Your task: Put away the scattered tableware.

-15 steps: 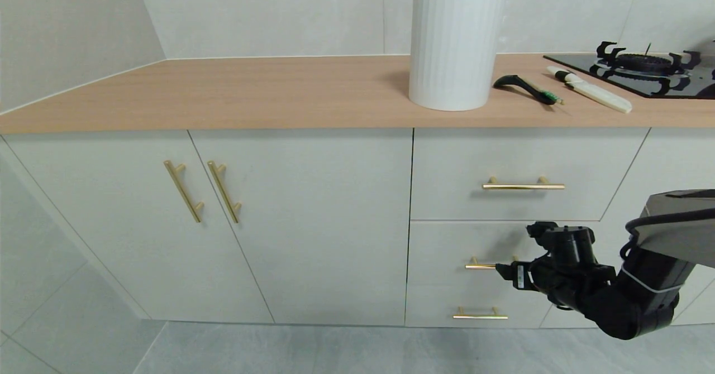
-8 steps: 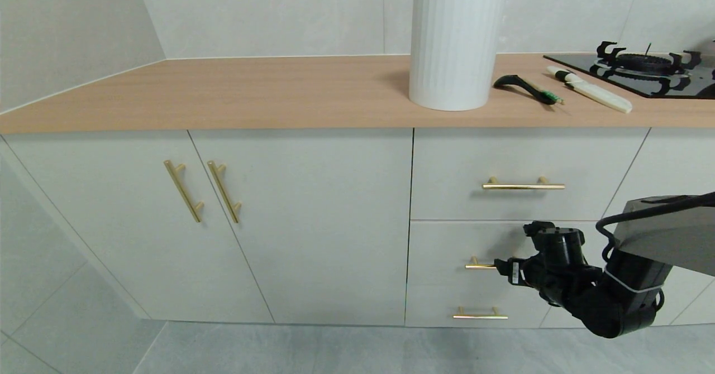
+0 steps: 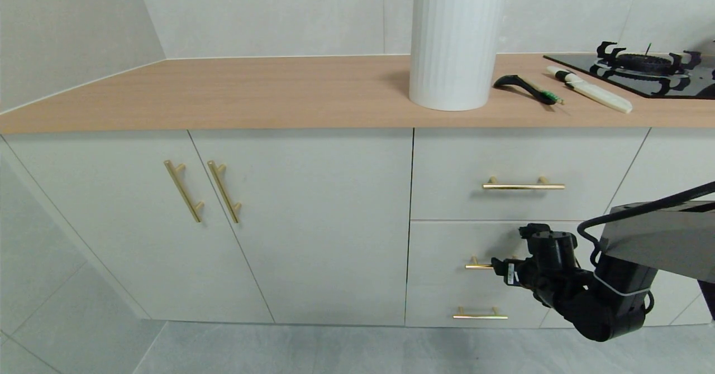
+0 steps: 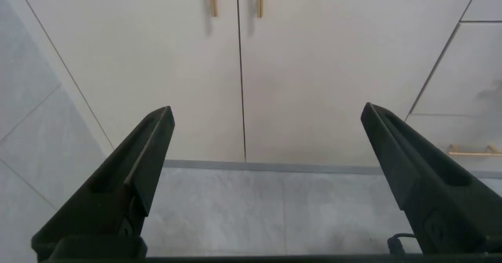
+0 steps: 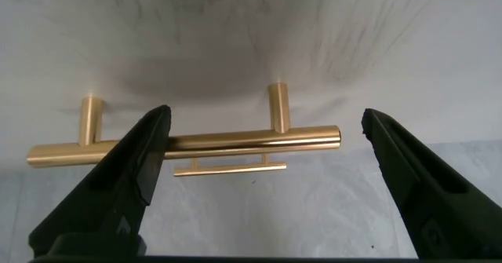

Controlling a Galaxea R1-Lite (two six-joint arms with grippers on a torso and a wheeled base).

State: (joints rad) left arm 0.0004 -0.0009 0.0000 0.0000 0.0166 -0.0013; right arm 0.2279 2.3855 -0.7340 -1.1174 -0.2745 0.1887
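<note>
Below pale wall tiles, the wooden tabletop (image 3: 251, 92) carries a white knife (image 3: 592, 89) and black-handled utensil (image 3: 528, 88), both lying diagonally between canister (image 3: 452, 39) and hob (image 3: 642, 70), near ends rightward; the right end effector (image 3: 499, 266) spreads wide at the middle drawer handle (image 5: 235, 143), and the left end effector (image 4: 267, 118) is equally wide.

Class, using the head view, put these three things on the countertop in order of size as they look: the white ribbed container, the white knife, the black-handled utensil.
1. white ribbed container, by far the largest
2. white knife
3. black-handled utensil, only slightly shorter than the knife, so these two are close
</note>
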